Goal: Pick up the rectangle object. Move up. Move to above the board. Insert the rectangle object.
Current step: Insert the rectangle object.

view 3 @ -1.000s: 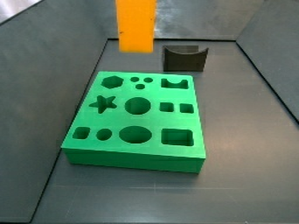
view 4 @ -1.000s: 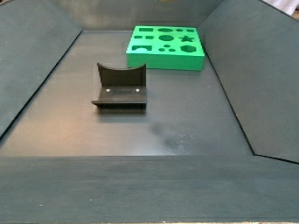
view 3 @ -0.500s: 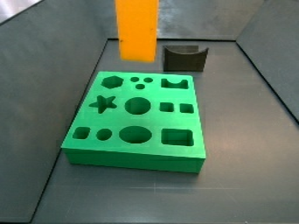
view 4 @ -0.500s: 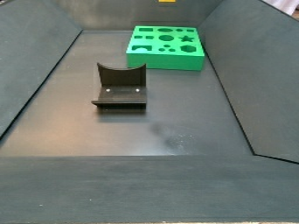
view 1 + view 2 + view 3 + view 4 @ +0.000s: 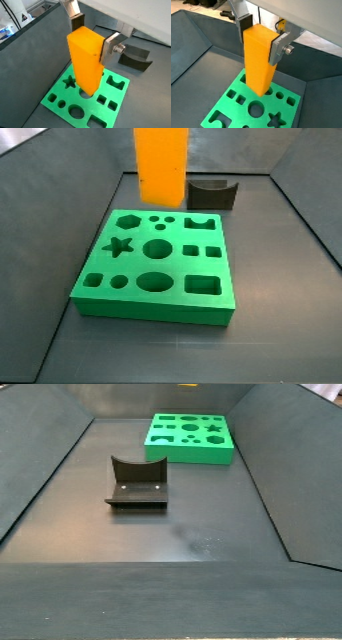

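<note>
My gripper (image 5: 90, 36) is shut on the upper part of the rectangle object (image 5: 85, 62), a tall plain orange block that hangs upright between the silver fingers in both wrist views (image 5: 260, 60). Its lower end hangs over the board (image 5: 55, 92), a bright green slab with star, circle, square and oval cut-outs, which lies below in the wrist view (image 5: 298, 114). In a side view the block (image 5: 160, 166) comes down from the top edge behind the board's far side (image 5: 154, 310), apart from it. The gripper itself is out of both side views. The board (image 5: 194, 455) lies at the far end of the bin.
The dark fixture (image 5: 211, 194) stands just behind the board, to the block's right. It also shows in a side view (image 5: 138, 482) mid-floor and in a wrist view (image 5: 137, 57). Dark sloping bin walls surround the floor.
The orange block's lower end has come lower in the side view and shifted slightly right. The board and fixture have not moved.
</note>
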